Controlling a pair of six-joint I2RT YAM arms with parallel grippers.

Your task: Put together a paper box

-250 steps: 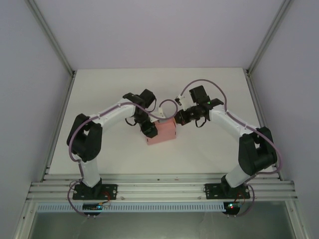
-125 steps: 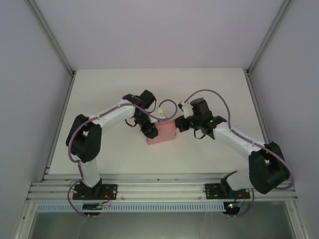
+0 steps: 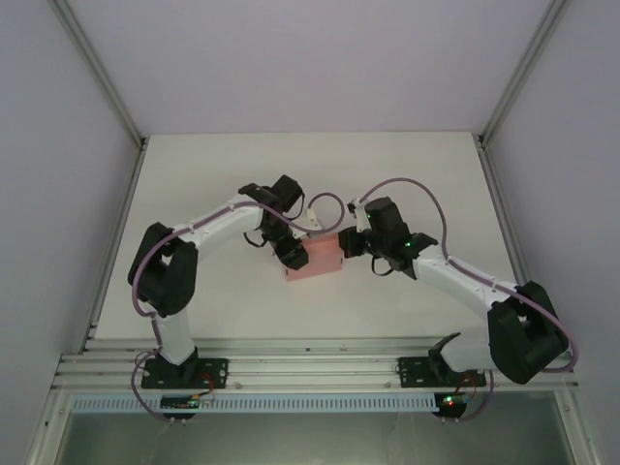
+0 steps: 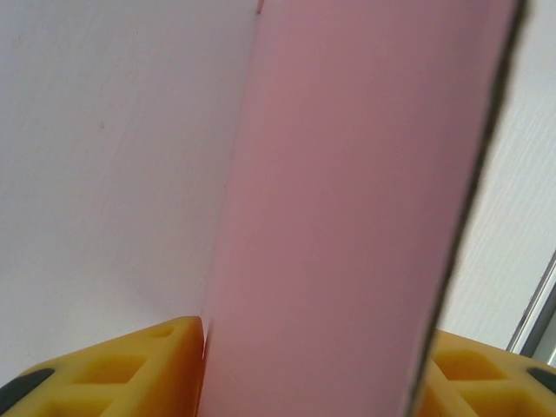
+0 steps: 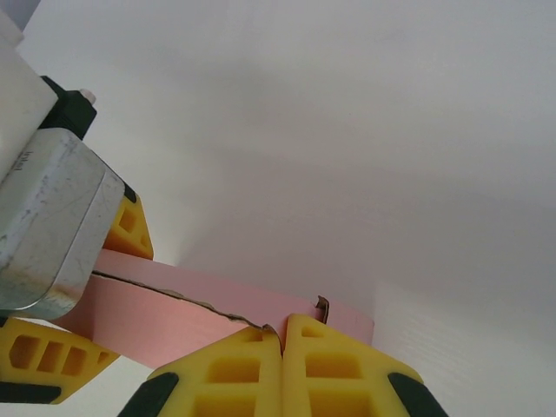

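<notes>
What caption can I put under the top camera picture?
Teamwork on the pink paper box: left gripper holds it between its fingers, shut right gripper touches its edge.

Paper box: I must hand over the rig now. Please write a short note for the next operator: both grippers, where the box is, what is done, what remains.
Left gripper: straddles the paper box, one finger on each side; whether it clamps is unclear.
Right gripper: shut, tips at the box's right end; whether they pinch card is unclear.
Box: on the white table, between the two arms.
Done: the pink card is folded into a box shape.
Left: I cannot see whether the end flaps are tucked; check them before letting go.
</notes>
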